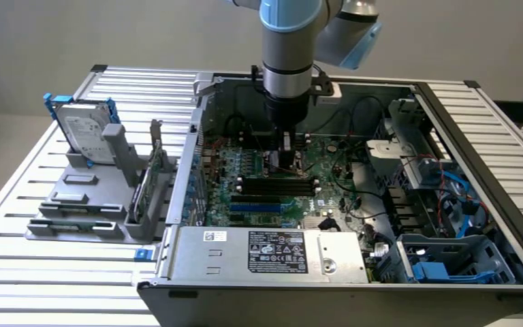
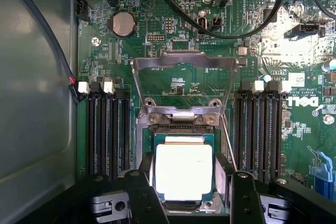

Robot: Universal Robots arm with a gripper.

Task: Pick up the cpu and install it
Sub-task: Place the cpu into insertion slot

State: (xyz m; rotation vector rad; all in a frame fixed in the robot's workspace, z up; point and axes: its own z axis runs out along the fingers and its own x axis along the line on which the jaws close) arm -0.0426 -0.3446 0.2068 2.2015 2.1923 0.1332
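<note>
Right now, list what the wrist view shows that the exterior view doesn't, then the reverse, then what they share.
Wrist view: the cpu between the open fingers at the socket, the raised retention frame, a coin cell. Exterior view: the hard drive standing in a grey rack at the exterior view's left, the arm, the labelled power supply. Shared: the green motherboard and black memory slots.

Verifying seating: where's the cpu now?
In the wrist view the cpu lies at the motherboard socket, beside the raised retention frame, between the two black memory-slot banks.
</note>
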